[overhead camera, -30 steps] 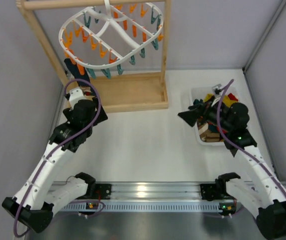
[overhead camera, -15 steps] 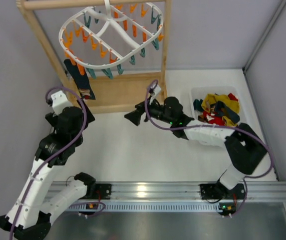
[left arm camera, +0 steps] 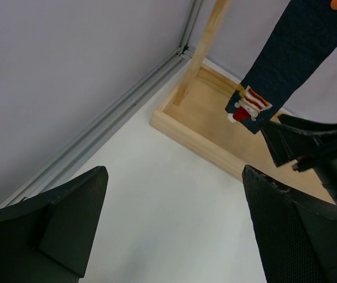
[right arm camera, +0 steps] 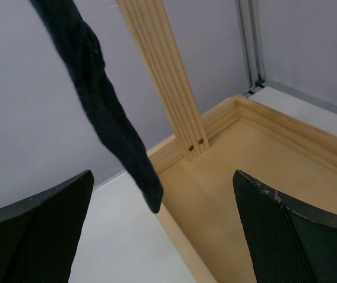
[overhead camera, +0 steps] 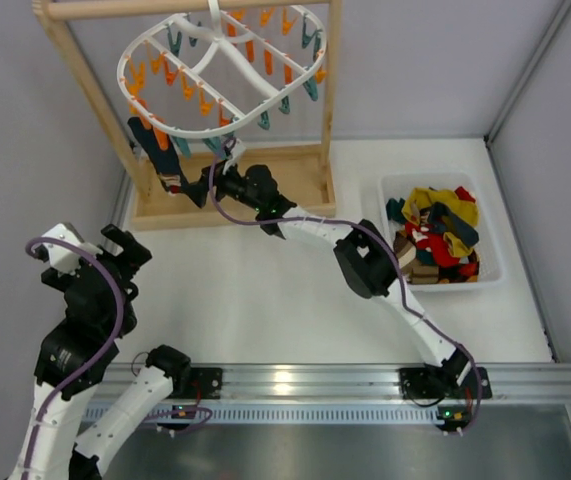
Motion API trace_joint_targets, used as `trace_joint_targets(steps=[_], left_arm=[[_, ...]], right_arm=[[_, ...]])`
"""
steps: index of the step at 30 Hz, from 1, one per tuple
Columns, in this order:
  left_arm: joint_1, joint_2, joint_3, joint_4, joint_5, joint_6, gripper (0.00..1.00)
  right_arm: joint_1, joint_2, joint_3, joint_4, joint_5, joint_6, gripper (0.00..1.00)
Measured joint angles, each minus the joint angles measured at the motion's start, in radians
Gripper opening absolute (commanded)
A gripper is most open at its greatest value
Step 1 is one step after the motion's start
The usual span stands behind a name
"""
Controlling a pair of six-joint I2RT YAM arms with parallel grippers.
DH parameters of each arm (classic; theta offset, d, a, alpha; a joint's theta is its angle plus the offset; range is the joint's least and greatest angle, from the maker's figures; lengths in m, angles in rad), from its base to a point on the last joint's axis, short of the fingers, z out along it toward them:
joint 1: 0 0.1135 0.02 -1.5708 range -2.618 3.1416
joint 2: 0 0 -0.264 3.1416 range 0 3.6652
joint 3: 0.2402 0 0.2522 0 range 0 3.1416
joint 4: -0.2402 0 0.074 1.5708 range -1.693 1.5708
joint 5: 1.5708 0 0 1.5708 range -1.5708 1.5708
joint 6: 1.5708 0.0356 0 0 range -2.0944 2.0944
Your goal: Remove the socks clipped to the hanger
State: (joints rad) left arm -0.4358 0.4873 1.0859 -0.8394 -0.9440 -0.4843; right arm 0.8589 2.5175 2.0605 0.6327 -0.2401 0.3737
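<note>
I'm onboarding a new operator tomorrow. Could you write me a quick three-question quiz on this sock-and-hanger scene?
1. True or false: the bin already holds socks.
2. How many socks hang from the hanger? A none, B one, C four.
3. Which gripper is close to the dark sock, and is it open or shut?

Key: 1 true. 2 B. 3 the right gripper, open.
</note>
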Motion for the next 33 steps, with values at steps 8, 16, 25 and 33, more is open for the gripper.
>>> trace_joint_targets(steps=[8,16,25,33], left_arm=[[-0.011,-0.058,-0.063,0.001,0.032,-0.016,0.99],[-0.011,-0.061,-0.091,0.01,0.074,-0.016,0.99],[-0.011,-0.095,-0.107,0.022,0.084,-0.015,0.99],[-0.011,-0.095,-0.108,0.024,0.091,-0.015,0.99]], right_arm=[[0.042,0.226,0.364,-0.08,0.021,-0.037,0.65],[0.088,0.221,0.37,-0.02,0.047,-0.059,0.0],[0.093,-0.123,-0.371,0.314,0.017,-0.025,0.0],[0.087,-0.439,-0.745,0.527,-0.079,0.057,0.0]])
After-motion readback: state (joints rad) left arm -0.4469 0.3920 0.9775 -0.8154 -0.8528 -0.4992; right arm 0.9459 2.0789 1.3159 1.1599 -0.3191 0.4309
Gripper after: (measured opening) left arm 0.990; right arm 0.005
